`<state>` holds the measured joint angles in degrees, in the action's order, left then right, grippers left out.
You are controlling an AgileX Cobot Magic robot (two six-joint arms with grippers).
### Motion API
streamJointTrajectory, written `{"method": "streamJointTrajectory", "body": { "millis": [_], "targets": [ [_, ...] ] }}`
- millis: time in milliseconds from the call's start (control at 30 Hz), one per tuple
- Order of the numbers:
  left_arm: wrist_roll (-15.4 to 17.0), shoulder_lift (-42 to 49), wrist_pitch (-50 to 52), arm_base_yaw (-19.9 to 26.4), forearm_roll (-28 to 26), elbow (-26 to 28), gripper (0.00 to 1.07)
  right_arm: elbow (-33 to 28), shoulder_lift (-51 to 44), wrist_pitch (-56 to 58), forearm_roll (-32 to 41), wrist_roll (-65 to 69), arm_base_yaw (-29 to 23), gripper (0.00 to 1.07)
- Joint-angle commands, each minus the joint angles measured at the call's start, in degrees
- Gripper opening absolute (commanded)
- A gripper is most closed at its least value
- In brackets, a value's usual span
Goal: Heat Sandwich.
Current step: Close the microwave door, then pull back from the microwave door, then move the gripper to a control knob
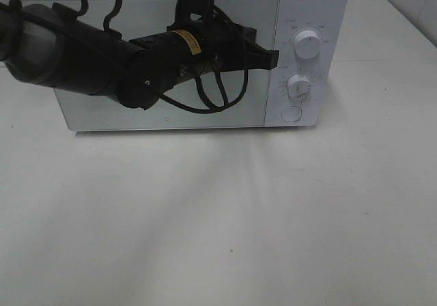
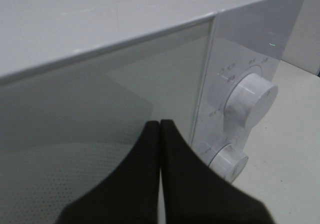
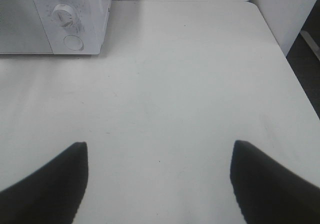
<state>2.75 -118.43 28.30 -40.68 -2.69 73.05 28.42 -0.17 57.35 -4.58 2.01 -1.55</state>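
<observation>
My left gripper (image 1: 275, 58), pressed together, hangs beside the microwave (image 1: 317, 5) and its upper knob (image 1: 308, 45) — knob just rightward; right gripper (image 3: 160, 144) apart, farther; sandwich unseen.

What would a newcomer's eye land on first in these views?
The black left arm stretching across the closed door of the white microwave, its shut left gripper tipped at the door's right edge beside the upper knob. Next, the right gripper, open above the white table.

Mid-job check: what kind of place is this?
Likely a lab test bench rather than a home kitchen: a white microwave with two dials sits on a plain white table.
</observation>
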Motion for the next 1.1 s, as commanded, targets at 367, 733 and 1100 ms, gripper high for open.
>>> {"method": "streamJointTrajectory", "body": {
  "millis": [367, 733, 1100],
  "targets": [
    [-1.3, 4.0, -0.2, -2.1, -4.7, -5.2, 0.00, 0.0, -1.7, -0.3, 0.1, -0.2, 0.2, 0.75],
    [-1.3, 7.9, -5.5, -5.9, -4.6, -8.3, 0.00, 0.0, -1.7, -0.3, 0.1, -0.2, 0.2, 0.75],
    [-0.5, 14.0, -31.5, -6.4, -4.9, -8.2, 1.03, 0.0, -1.7, -0.3, 0.1, -0.2, 0.2, 0.75]
  ]
}}
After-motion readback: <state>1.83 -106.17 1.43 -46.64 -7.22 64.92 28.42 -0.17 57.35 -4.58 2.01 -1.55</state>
